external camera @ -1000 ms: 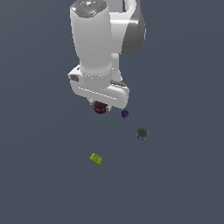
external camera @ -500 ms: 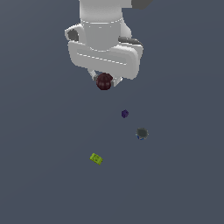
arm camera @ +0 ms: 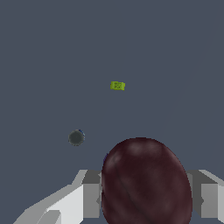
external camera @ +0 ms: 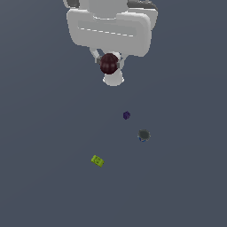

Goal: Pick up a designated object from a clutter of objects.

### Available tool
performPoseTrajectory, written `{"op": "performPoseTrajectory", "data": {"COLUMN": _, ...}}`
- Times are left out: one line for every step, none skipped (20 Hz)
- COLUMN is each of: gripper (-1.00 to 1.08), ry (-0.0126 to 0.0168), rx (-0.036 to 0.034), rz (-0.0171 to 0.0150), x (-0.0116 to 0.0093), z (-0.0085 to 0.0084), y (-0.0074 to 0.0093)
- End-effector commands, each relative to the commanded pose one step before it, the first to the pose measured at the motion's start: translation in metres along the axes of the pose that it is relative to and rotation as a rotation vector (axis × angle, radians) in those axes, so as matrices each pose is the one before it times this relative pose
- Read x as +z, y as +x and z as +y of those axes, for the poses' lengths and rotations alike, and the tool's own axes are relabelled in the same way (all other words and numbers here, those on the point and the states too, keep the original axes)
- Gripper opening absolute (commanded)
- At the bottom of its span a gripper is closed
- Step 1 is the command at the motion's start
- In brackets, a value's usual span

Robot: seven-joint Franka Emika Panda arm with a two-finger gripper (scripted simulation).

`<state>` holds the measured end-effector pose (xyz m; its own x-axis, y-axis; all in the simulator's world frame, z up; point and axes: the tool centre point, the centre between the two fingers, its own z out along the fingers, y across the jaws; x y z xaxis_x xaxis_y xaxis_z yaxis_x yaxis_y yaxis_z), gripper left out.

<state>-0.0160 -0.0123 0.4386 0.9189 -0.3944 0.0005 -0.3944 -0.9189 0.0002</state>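
I can read no text, label, brand or number anywhere; the lime-green block (arm camera: 117, 85) bears faint darker marks, too blurred to make out.

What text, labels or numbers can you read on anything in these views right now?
None can be read.
Small lime-green block: faint darker marks on its face, too small and blurred to read.
Dark maroon bumpy ball in the gripper: no text.
Tiny purple cube, dark grey-blue lump: nothing visible.
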Motion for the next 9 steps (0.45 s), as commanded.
{"op": "performPoseTrajectory", "data": {"gripper": -1.00, "ry": -0.00007, "rx": 0.00011, "rz": -0.00039, "x": -0.00752, "z": -0.00102, "y": -0.00125}}
{"op": "performPoseTrajectory", "data": {"gripper": -1.00, "ry": 0.00000, "rx": 0.00000, "rz": 0.00000, "x": -0.00164, "z": -0.00029, "y": -0.00019}}
{"op": "performPoseTrajectory", "data": {"gripper": -1.00, "ry": 0.00000, "rx": 0.00000, "rz": 0.00000, "x": -0.00112, "z": -0.00022, "y": -0.00007}}
{"op": "performPoseTrajectory", "data": {"gripper": -1.00, "ry": 0.00000, "rx": 0.00000, "rz": 0.00000, "x": -0.00059, "z": -0.00016, "y": 0.00005}}
{"op": "performPoseTrajectory", "data": {"gripper": -1.00, "ry": 0.00000, "rx": 0.00000, "rz": 0.00000, "x": -0.00007, "z": -0.00009, "y": 0.00016}}
{"op": "performPoseTrajectory", "data": {"gripper": -1.00, "ry": 0.00000, "rx": 0.00000, "rz": 0.00000, "x": 0.00045, "z": -0.00003, "y": 0.00027}}
{"op": "performPoseTrajectory", "data": {"gripper": -1.00, "ry": 0.00000, "rx": 0.00000, "rz": 0.00000, "x": 0.00092, "z": 0.00004, "y": 0.00037}}
{"op": "performPoseTrajectory", "data": {"gripper": -1.00, "ry": 0.00000, "rx": 0.00000, "rz": 0.00000, "x": 0.00072, "z": 0.00005, "y": 0.00025}}
{"op": "performPoseTrajectory", "data": {"gripper": -1.00, "ry": 0.00000, "rx": 0.00000, "rz": 0.00000, "x": 0.00026, "z": 0.00002, "y": 0.00008}}
